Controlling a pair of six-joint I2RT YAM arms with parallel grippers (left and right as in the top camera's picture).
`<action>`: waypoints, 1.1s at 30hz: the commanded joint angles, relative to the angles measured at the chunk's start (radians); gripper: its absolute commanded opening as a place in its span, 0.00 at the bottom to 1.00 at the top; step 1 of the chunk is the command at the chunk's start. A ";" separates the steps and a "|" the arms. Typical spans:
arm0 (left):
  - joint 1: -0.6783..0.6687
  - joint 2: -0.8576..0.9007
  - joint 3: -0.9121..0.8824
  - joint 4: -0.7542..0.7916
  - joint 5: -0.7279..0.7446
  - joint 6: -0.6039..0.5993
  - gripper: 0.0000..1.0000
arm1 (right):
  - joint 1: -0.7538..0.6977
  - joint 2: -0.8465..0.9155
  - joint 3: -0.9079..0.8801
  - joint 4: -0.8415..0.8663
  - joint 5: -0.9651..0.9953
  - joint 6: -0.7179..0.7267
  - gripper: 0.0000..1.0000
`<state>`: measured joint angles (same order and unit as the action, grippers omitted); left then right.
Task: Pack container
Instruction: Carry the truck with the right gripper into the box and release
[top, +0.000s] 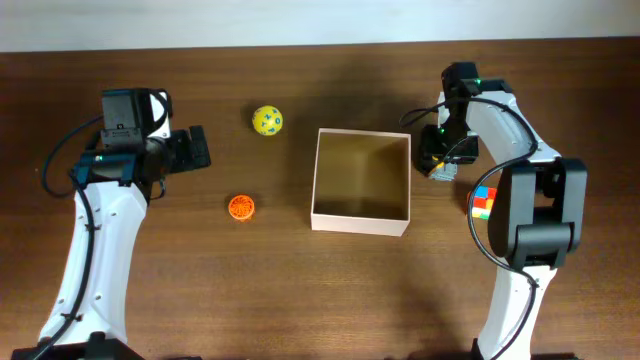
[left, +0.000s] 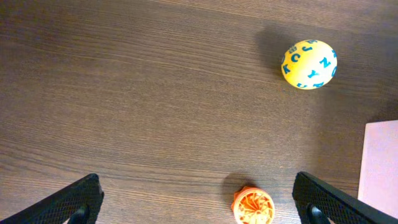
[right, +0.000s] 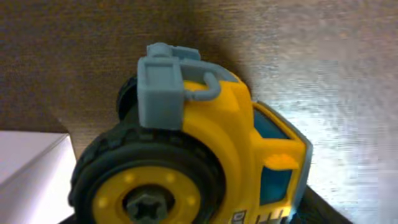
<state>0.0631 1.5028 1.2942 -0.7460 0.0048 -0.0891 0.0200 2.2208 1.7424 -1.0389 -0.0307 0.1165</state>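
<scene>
Dark wood-grain table (top: 250, 300), pale strip (top: 200, 20) along far edge, soft shadows

One container (top: 360, 224), four toys (top: 267, 121)

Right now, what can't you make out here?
Right gripper: fingers mostly hidden; overhead, the right arm covers it; right wrist, the truck fills the frame.
Cube: overhead, partly under that arm.
Orange toy: left wrist, cut off by the bottom edge.
Container: left wrist, only a wall shows at the right edge.
</scene>
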 joint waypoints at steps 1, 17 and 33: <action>0.003 0.006 0.019 0.000 0.015 0.016 0.99 | -0.007 -0.019 -0.003 -0.001 0.005 -0.004 0.53; 0.003 0.006 0.019 0.000 0.015 0.016 0.99 | 0.066 -0.507 0.021 -0.146 0.000 0.077 0.48; 0.003 0.006 0.019 0.000 0.015 0.016 0.99 | 0.345 -0.390 -0.278 0.124 0.010 0.271 0.45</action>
<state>0.0631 1.5028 1.2942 -0.7464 0.0051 -0.0891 0.3622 1.7763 1.5478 -0.9745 -0.0280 0.3412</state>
